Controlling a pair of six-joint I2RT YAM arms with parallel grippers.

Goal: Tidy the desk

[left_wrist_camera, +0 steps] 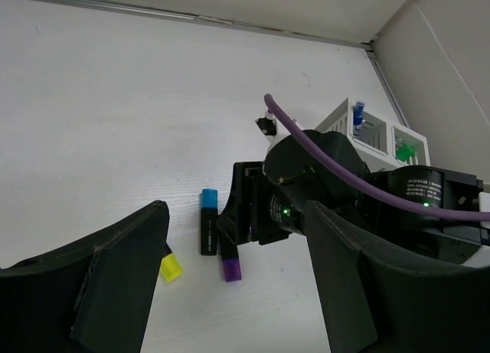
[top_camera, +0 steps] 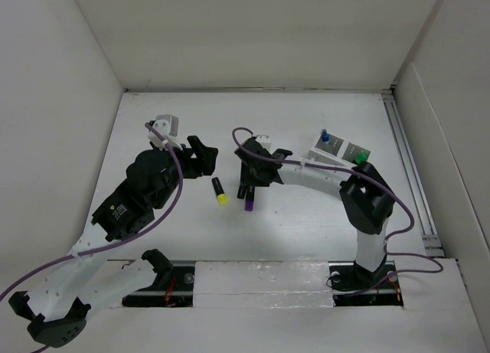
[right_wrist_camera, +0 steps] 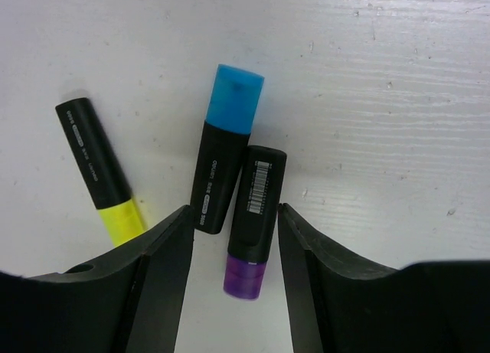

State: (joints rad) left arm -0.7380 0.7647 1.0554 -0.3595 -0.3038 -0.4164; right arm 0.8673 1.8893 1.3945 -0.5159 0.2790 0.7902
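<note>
The desk (top_camera: 306, 223) fills the white-walled bay under both arms, with three markers loose at its middle. The purple marker (right_wrist_camera: 255, 223) lies between the jaws of the right gripper (right_wrist_camera: 233, 238), which stand open and wider than it. The blue marker (right_wrist_camera: 226, 146) touches its side, black end just beside one finger. Closing here could catch the blue one too, pinching both or skidding it toward the yellow marker (right_wrist_camera: 99, 169). The purple lies askew and may twist. The left gripper (left_wrist_camera: 233, 230) hangs wide, empty and near, so the arms might bump. The holder (top_camera: 341, 150) stands well apart
</note>
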